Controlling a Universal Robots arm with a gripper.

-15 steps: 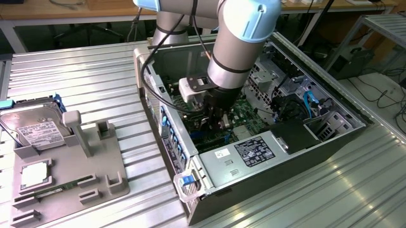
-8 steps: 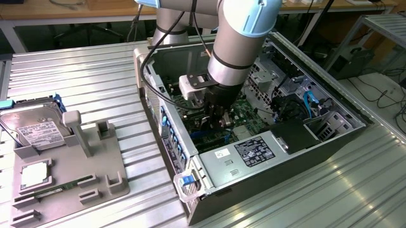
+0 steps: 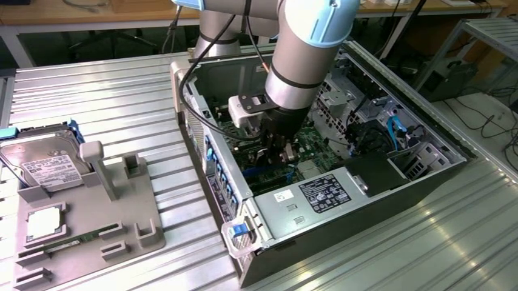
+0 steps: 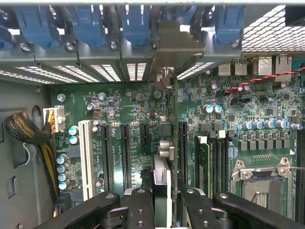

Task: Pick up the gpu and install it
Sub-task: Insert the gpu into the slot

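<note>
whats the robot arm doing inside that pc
The arm has reached down into the open computer case lying on the metal table. Its gripper is shut on the gpu, held edge-on just above the green motherboard, with the card's metal bracket up against the case's rear slot openings. Whether it is seated in a slot cannot be told. Outside the case, a grey parts holder carries a hard drive.

We see the gpu (image 4: 163, 183) edge-on at the lower middle of the wrist view, a thin dark card standing upright over the green board's black slots, its pale metal bracket rising toward the blue-clipped rear wall; in the exterior view it (image 3: 285, 151) sits mid-frame inside the case
</note>
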